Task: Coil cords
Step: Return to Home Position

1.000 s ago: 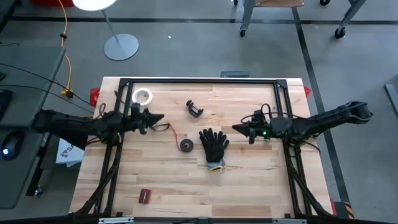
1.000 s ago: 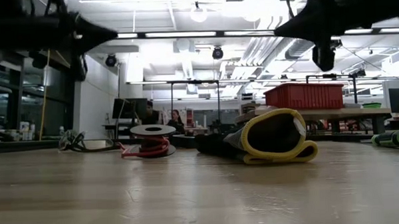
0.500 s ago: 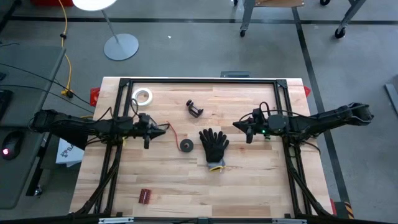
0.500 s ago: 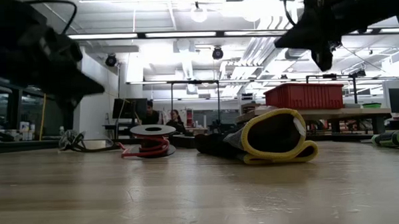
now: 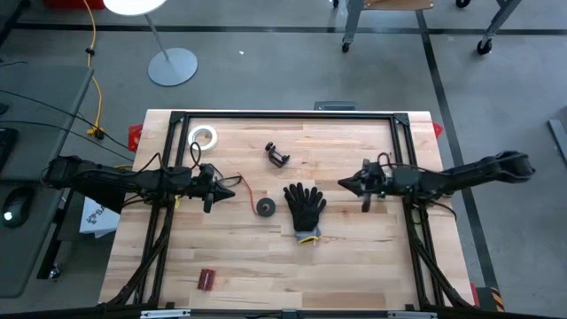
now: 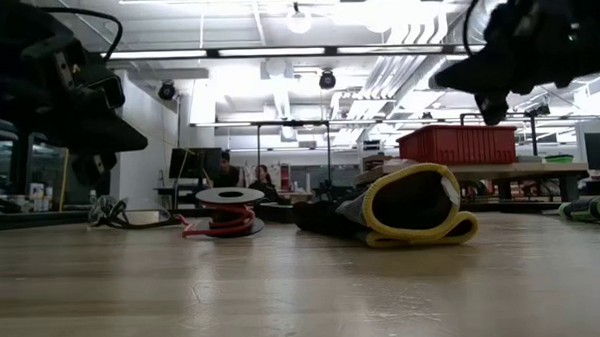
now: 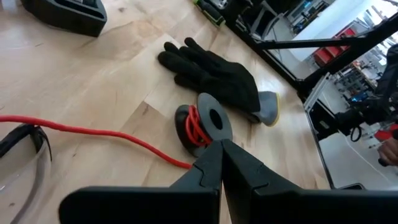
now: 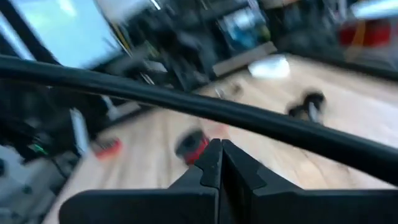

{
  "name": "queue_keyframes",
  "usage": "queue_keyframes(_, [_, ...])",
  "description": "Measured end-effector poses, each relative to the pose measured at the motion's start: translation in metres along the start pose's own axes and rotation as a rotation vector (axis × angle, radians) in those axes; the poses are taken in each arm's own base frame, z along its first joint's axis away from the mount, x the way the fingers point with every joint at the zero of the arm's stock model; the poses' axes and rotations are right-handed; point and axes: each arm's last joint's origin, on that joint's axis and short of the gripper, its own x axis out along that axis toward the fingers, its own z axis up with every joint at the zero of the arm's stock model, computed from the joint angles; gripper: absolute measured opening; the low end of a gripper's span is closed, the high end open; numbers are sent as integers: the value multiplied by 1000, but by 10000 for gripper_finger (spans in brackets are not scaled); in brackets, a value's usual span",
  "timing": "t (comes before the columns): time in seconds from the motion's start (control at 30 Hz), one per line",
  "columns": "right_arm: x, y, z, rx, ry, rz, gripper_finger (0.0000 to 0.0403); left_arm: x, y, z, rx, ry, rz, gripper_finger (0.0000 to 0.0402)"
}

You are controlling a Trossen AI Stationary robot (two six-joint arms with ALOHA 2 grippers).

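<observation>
Over the table, left gripper and right gripper hover pinched shut, empty. Beside the black glove sits the spool, mid-table. Its unwound red cord tail trails toward the left gripper, which might snag it, undoing coils.

Black glove mid-table; tape ring near corner.

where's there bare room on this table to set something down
Widest bare wood: below the glove in the high view, right of the small red block. Also between the clamp and the right gripper. Crowded: spool, red cord, left gripper at centre-left.
</observation>
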Motion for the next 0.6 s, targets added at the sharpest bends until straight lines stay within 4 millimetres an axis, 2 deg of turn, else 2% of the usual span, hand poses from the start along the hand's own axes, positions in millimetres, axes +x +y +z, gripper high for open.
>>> queue_keyframes(0.1, [-7, -14, -3, -9, -102, 84, 0, 0, 0, 0, 0, -2, 0, 1])
queue_keyframes(0.17, [-10, -22, -4, -29, -106, 136, 0, 0, 0, 0, 0, -2, 1, 1])
queue_keyframes(0.3, [-9, -32, -8, -128, -10, 207, 0, 0, 0, 0, 0, -3, 0, 1])
queue_keyframes(0.43, [-10, -41, -17, -201, 84, 165, 0, 0, 0, 0, 0, -3, 0, 1])
queue_keyframes(0.6, [-10, -39, -18, -194, 100, 180, 0, 0, 0, 0, -1, -3, 1, 1])
